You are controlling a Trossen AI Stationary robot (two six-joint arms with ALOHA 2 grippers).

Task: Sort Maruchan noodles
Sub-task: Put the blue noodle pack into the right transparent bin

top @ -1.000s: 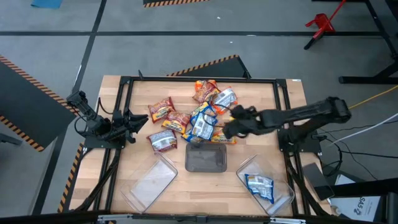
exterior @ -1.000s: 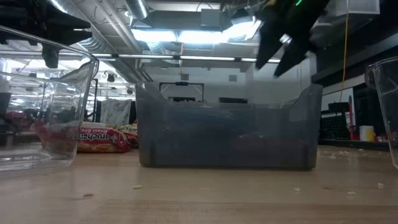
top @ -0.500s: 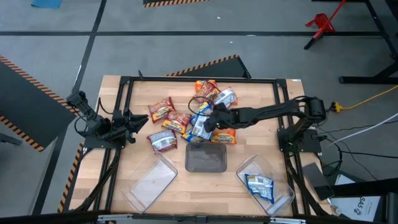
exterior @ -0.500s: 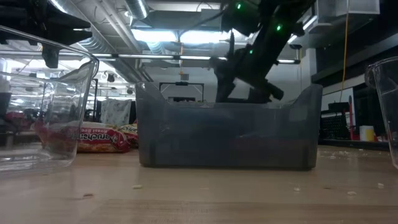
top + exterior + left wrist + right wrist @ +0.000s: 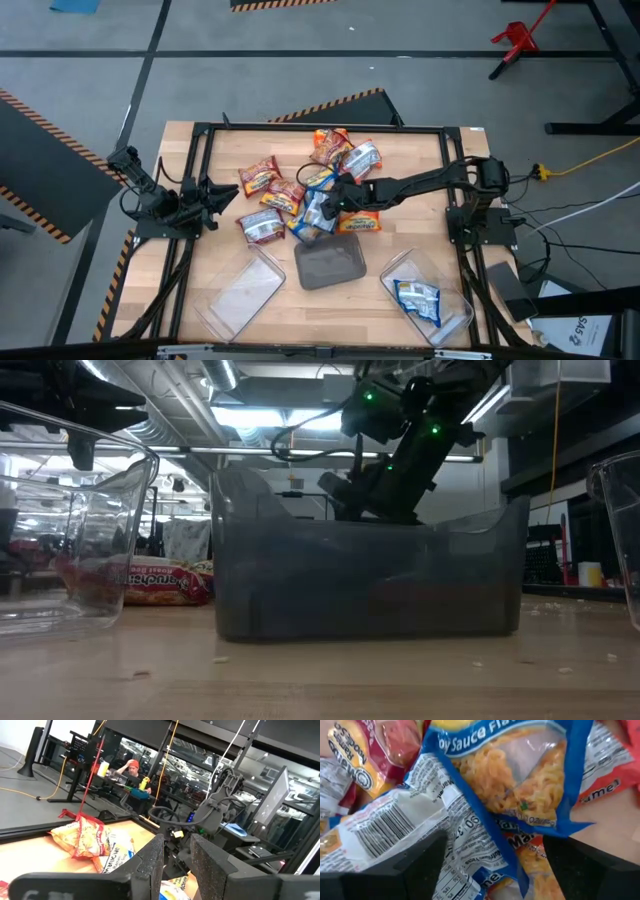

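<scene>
Your wooden table [image 5: 220,250] carries the Maruchan noodles [image 5: 318,190] heaped at its middle: crinkly orange, red and blue-white packets. Your right gripper [image 5: 322,205] stands spread over a blue packet [image 5: 510,785]; its tips are in view. Your left gripper [image 5: 222,195] waits, half-parted, at the table's left.

Robotics lab or industrial workshop floor

A grey concrete floor [image 5: 300,40] marked with dark lines and orange-black hazard tape [image 5: 330,106] is seen around the wooden table [image 5: 470,140]. Exposed ceiling ducts [image 5: 170,420] and strip lights [image 5: 290,415] are shown overhead. Further workstations and a seated person [image 5: 131,767] are made out beyond, possibly through glass.
</scene>
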